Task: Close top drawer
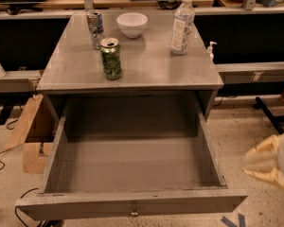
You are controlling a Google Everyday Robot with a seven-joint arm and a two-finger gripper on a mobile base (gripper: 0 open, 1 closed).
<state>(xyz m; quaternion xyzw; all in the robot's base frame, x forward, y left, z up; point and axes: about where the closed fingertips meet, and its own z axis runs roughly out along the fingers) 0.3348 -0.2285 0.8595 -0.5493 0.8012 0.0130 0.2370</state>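
Observation:
The top drawer (pixel 132 205) of the grey cabinet stands pulled fully out toward me. It is wide, deep and empty, with a small brass knob (pixel 134 211) at the centre of its front panel. My gripper (pixel 267 167) shows as a blurred cream shape at the right edge, low, just right of the drawer's front right corner and apart from it.
On the cabinet top (pixel 146 70) stand a green can (pixel 111 58), a silver can (pixel 95 28), a white bowl (pixel 132 24) and a water bottle (pixel 182 23). A cardboard box (pixel 31 136) lies on the floor left of the drawer. Shelving runs behind.

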